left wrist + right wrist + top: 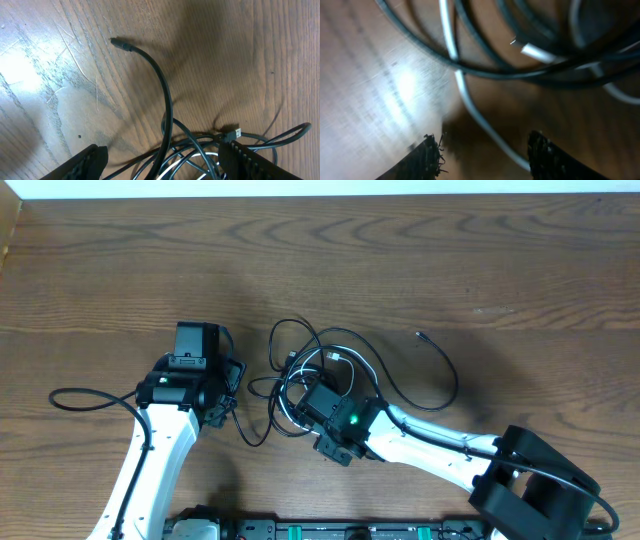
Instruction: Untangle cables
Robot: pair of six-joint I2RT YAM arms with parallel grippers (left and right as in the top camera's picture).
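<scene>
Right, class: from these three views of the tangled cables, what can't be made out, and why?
- Overhead: the right tool covers the middle of the cables; crossings beneath are hidden.
- Right wrist: blurred; the white cable runs off the bottom edge, end unseen.
- Left wrist: the tangle's lower part is cut off by the bottom edge.

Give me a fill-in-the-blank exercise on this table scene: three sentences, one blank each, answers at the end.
1. The tangled cables lie on a ___ table.
2. In the right wrist view, the strand passing between the tips of the right gripper is ___ in colour.
3. The left gripper stands wide ___, with a black plug end on the wood ahead of it.
Missing words: wooden; white; open.
</scene>
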